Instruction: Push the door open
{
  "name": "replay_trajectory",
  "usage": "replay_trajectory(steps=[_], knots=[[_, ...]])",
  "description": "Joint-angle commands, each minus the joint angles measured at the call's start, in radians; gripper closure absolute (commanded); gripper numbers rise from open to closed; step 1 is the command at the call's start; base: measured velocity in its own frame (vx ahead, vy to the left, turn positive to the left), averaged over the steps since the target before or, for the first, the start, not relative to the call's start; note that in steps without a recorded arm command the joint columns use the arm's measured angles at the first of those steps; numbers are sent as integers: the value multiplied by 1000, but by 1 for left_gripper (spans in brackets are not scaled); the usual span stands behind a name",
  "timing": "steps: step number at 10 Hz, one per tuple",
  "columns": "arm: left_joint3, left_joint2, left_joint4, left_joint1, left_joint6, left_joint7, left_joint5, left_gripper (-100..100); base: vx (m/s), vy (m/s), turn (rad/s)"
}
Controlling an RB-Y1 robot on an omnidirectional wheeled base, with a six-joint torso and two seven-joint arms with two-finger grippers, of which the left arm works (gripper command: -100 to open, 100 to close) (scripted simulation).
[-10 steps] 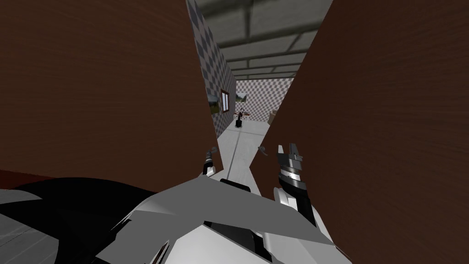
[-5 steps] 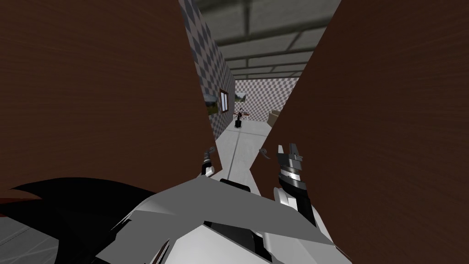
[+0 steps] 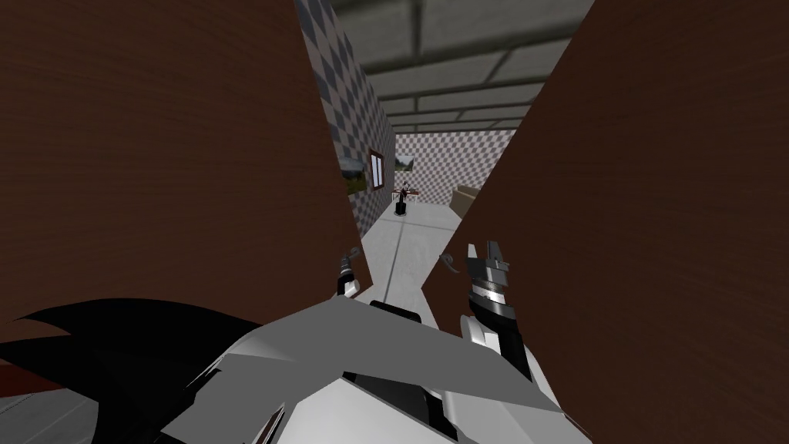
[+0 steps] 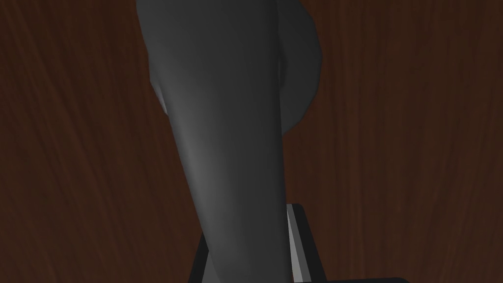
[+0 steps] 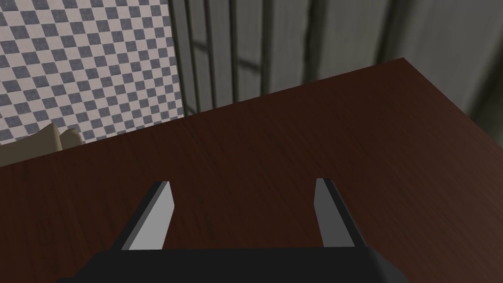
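Observation:
Two brown wooden door leaves stand partly swung apart: the left leaf [image 3: 169,154] and the right leaf [image 3: 632,231]. My left gripper [image 3: 348,270] is at the left leaf's inner edge, shut on its grey lever handle [image 3: 353,253]. Up close, the handle [image 4: 231,123] runs between the fingers [image 4: 293,240] and hides one of them. My right gripper [image 3: 484,250] is open, held in the air in front of the right leaf. In the right wrist view the open gripper [image 5: 243,183] lies close over the brown door face [image 5: 294,137].
Between the leaves a grey floor [image 3: 408,239] runs down a passage with a chequered wall [image 3: 362,123] to a small dark stand [image 3: 402,199]. A beige piece of furniture [image 3: 465,196] shows past the right leaf. A black area [image 3: 115,347] lies low on the left.
Both leaves have swung further apart and the gap is wider, most on the right side. More of the beige furniture has come into sight. My left gripper stays on its handle, and my right one stays still in the air.

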State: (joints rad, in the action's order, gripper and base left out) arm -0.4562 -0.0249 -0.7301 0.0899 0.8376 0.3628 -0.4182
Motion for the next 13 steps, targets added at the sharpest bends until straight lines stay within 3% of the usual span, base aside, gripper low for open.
replay_trajectory(steps=[1,2,4,8,10,11,13], knots=[[-14,-18,-31,-14,-1,2,-5,100,21,25,10],[-36,-16,-41,-20,4,20,-33,100,96,41,-46],[-36,-16,-41,-20,4,20,-33,100,92,34,0],[-77,-2,-60,-32,13,55,-86,100,106,30,-21],[-77,-2,-60,-32,13,55,-86,100,83,28,-4],[-96,10,-68,-37,18,71,-111,100,115,13,-38],[-96,10,-68,-37,18,71,-111,100,81,10,1]])
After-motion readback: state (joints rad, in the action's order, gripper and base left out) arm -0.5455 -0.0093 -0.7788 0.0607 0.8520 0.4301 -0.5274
